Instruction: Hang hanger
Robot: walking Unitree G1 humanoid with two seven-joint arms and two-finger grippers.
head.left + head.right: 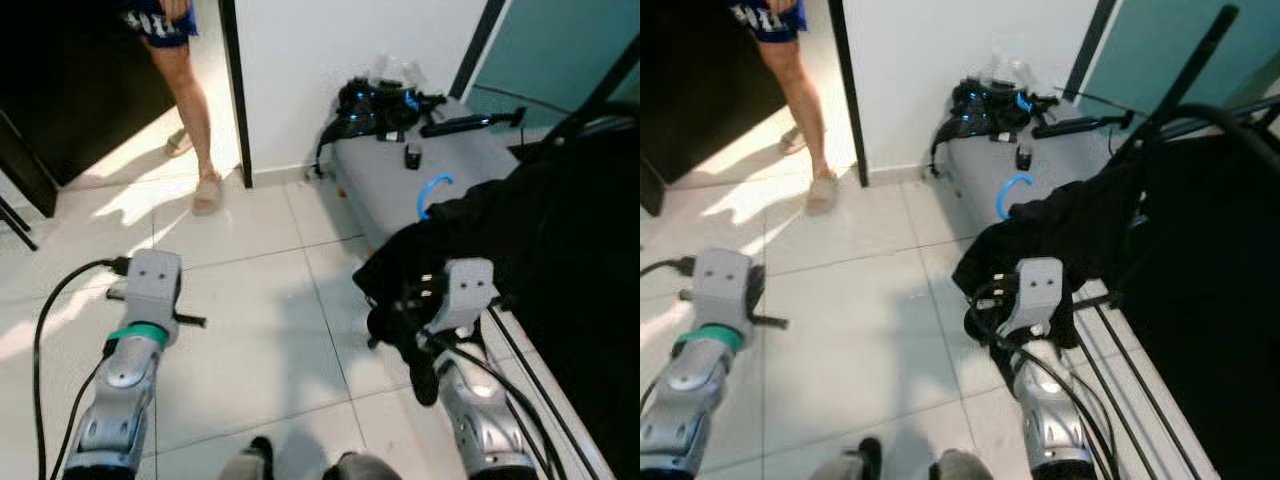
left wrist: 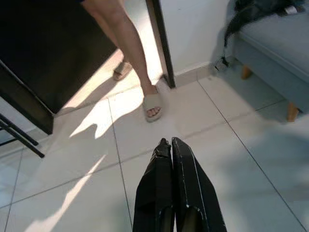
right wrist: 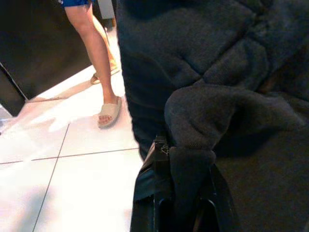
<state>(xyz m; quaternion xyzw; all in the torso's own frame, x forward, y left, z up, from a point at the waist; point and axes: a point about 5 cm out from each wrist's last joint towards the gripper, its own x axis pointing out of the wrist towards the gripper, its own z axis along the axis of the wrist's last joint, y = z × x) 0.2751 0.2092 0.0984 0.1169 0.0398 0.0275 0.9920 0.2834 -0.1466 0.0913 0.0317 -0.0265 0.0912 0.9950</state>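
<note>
- Jaws of the left gripper [image 2: 171,145] are pressed together with nothing between them, held over the white tiled floor [image 1: 250,300] on the robot's left side.
- Behind that arm, a person's bare leg in a beige slipper [image 1: 207,192] stands on the tiles beside a dark door frame [image 1: 235,90].
- Against the white wall, a grey upholstered bench [image 1: 400,180] carries a heap of black straps and gear [image 1: 375,108], and a light-blue curved hook [image 1: 432,190] pokes up at its near end, just at the edge of the dark cloth.
- Jaws of the right gripper [image 3: 186,159] are closed on a fold of the black fabric garment [image 1: 520,250]; the cloth bunches over the fingers [image 3: 149,174] and hides their tips.
- That garment hangs from the right gripper beside a black-railed drying rack [image 1: 1140,370] on the robot's right, spilling toward the bench.
- Whether the blue hook belongs to a hanger inside the garment cannot be told.
</note>
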